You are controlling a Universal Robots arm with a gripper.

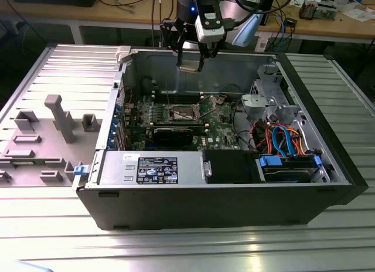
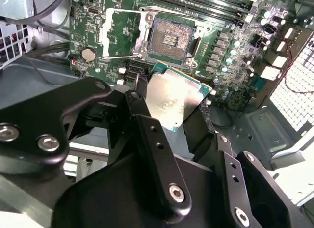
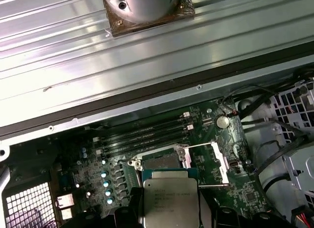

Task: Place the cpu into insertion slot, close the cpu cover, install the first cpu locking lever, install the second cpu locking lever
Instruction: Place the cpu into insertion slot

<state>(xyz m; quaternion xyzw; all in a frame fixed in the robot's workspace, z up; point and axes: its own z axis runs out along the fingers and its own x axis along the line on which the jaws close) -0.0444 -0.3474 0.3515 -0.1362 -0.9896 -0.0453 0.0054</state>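
Note:
My gripper hangs above the open computer case, over its back wall, shut on the cpu. In both wrist views the cpu is a flat silver square clamped by its edges between the black fingers. It is held well above the green board, apart from everything. The insertion slot lies open below, its dark centre bare. The cpu cover is swung back beside the slot, with thin wire levers lifted along it.
Long memory slots run beside the socket. A black expansion card crosses the board in front of it. The power supply, a drive cage and coloured cables stand inside the case. A grey fixture plate lies at the exterior view's left.

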